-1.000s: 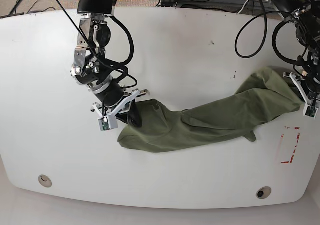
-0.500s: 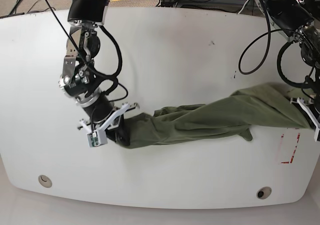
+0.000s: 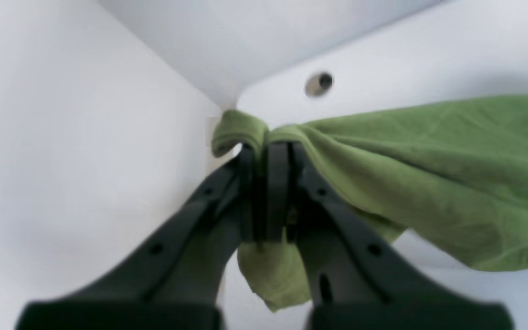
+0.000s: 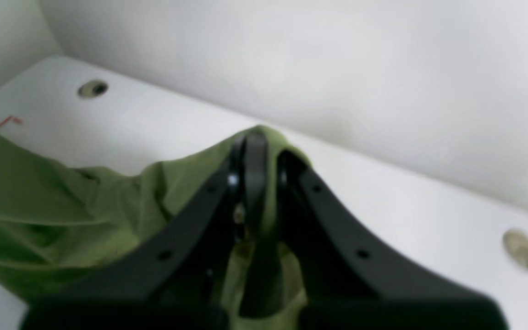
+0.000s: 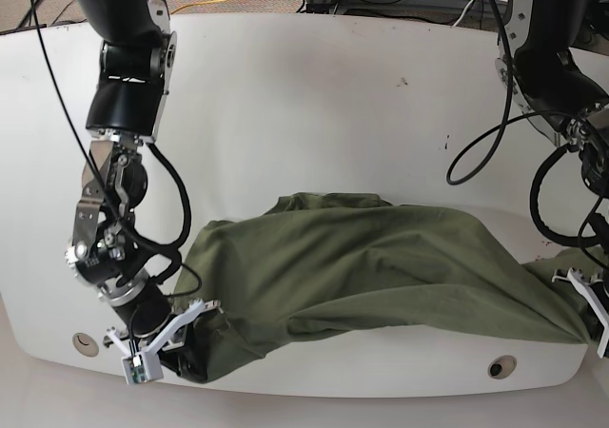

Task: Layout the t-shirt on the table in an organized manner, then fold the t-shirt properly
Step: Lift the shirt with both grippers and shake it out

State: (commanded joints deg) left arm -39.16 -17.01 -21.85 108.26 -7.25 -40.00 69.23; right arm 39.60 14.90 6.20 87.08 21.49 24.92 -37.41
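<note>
Base view: high above, facing down over the whole table, both arms included. 2 wrist views: low, close behind each arm's fingers, facing out along them toward the table's near edge. Shared by all 3: the t-shirt.

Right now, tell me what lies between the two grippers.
The t-shirt spans the whole stretch, spread over the table, one end pinched in the right gripper, the other in the left gripper. The base view shows this.
</note>
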